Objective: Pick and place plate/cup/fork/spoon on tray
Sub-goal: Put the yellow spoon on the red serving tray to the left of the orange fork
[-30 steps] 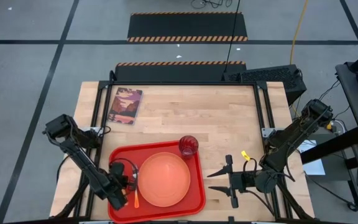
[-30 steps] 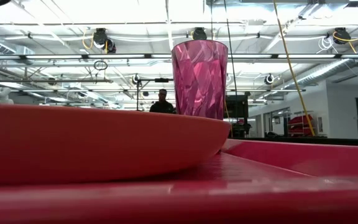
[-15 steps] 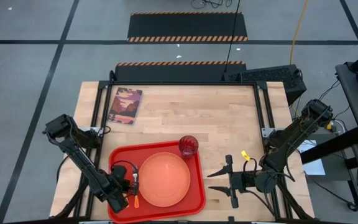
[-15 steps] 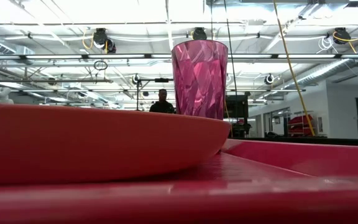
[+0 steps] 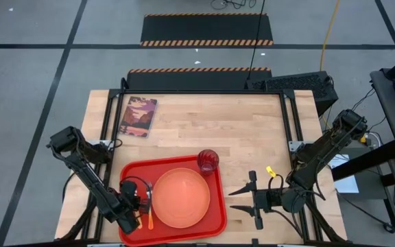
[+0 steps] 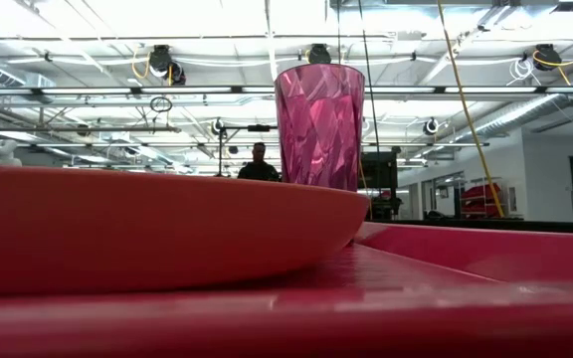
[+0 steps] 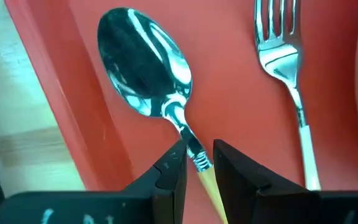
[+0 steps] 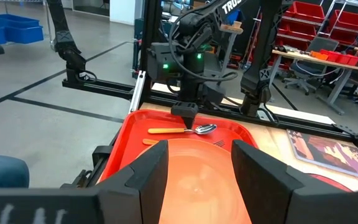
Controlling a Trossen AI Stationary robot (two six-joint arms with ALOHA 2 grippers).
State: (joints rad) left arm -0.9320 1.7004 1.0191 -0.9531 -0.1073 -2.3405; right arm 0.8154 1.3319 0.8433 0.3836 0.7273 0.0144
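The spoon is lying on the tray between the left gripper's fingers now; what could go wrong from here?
1. The left gripper stands around the spoon at its neck; lifting away could drag it if a finger catches.
2. The fork lies close beside the spoon, so a sideways move might knock it.
3. The spoon lies near the tray rim and could be pushed against it.
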